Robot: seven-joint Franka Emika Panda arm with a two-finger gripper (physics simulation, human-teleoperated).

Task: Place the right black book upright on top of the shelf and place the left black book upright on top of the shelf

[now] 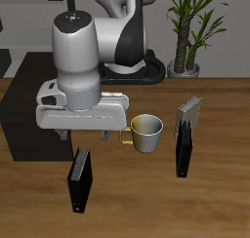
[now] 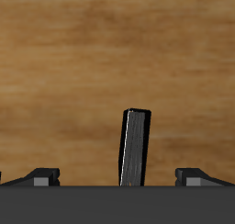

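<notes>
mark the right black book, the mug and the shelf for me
right black book (image 1: 80,180): exterior view, on its front cover.
mug (image 1: 147,133): exterior view, on its outer wall.
shelf (image 1: 21,120): exterior view, on its flat top.

Right black book (image 1: 79,179) (image 2: 136,147) and left black book (image 1: 183,147) stand upright beside black shelf (image 1: 24,120).

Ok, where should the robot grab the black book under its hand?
Probably by its top edge, straight down from above. The right black book stands nearly upright and thin, with the fingers of the open end effector on either side, so closing would pinch its flat covers.
</notes>
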